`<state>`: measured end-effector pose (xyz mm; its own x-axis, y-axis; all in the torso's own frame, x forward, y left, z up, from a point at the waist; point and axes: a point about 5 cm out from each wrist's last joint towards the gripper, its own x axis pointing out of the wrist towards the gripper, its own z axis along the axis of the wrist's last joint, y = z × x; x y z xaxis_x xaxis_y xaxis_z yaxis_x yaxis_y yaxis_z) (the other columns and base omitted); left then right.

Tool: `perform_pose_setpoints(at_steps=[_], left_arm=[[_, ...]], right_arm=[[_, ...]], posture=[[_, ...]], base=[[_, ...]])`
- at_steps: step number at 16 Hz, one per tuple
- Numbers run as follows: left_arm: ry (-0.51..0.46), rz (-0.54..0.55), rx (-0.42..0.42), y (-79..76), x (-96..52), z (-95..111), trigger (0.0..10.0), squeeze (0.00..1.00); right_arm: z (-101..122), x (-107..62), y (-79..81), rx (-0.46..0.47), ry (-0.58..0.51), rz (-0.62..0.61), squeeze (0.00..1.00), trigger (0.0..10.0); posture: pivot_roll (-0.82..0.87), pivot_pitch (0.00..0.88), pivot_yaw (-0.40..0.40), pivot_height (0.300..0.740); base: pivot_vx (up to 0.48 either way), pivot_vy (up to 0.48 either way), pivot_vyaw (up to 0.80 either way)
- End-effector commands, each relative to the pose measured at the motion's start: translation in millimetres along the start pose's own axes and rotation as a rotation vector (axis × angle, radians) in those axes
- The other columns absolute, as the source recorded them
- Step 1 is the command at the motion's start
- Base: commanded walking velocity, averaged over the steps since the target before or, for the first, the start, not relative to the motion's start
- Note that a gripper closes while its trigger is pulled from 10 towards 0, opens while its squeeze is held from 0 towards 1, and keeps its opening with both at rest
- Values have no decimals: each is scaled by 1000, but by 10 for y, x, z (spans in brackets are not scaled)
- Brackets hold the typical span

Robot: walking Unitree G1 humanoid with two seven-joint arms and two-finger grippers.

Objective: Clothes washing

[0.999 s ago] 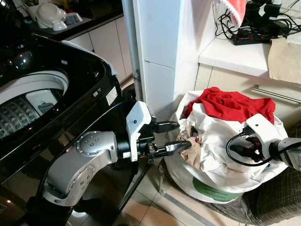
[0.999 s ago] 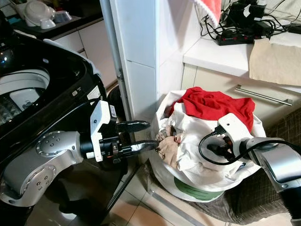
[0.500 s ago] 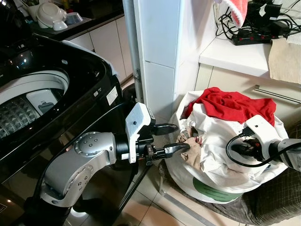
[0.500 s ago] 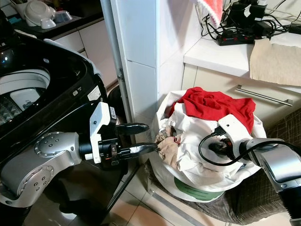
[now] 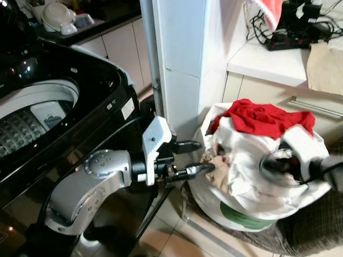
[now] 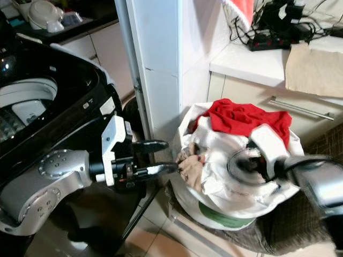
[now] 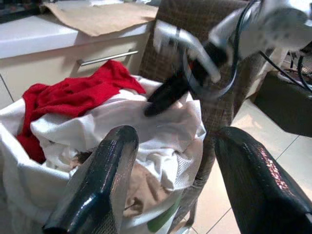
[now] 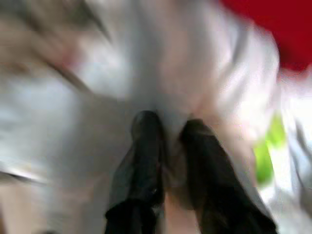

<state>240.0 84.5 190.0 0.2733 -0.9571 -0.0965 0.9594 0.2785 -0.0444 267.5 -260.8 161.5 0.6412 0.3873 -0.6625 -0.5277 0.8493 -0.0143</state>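
A white laundry bag (image 5: 214, 199) stands on a brown woven seat, heaped with a red garment (image 5: 257, 118), white cloth (image 5: 241, 155) and a beige piece (image 5: 217, 172). To its left is the black top-loading washing machine (image 5: 91, 85), lid up, its drum (image 5: 27, 120) exposed. My left gripper (image 5: 198, 157) is open at the bag's left rim, close to the beige piece. Blurred by motion, my right gripper (image 8: 168, 141) is just above the white cloth on the bag's right side. Its fingers (image 7: 163, 97) are nearly together, with nothing held between them.
A white pillar (image 5: 182, 53) rises just behind the bag. To the right is a counter (image 5: 268, 64) with a power strip (image 5: 289, 40) and a beige cloth (image 5: 324, 67), above a drawer handle (image 5: 316, 106). A brown woven seat (image 5: 316, 233) lies under the bag.
My right arm has become blurred, shifting slightly at the bag's right side. The left gripper has hardly moved and stays open.
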Motion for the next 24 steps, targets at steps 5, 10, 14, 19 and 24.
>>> perform_pose_setpoints(at_steps=[5,10,14,19,24], left_arm=[[-82,98,71,108,4,173,10000,0],[-154,181,102,201,58,272,10000,0],[-51,172,122,174,76,74,10000,0],[-42,179,111,170,70,26,10000,0],[-28,178,103,154,57,-13,10000,0]], right_arm=[[570,-444,-101,-46,-267,-25,0,0],[711,-479,-152,-141,-334,-132,0,10000],[370,-242,-210,-79,-160,-224,1000,10000],[242,-100,-185,-104,-103,-230,1000,10000],[199,-35,-126,-52,-124,-169,1000,10000]], posture=[[-84,0,86,740],[-95,0,84,740],[-98,0,88,740],[-97,0,87,740],[-93,0,82,740]], base=[[0,0,0],[0,0,0],[0,0,0],[0,0,0],[0,0,0]])
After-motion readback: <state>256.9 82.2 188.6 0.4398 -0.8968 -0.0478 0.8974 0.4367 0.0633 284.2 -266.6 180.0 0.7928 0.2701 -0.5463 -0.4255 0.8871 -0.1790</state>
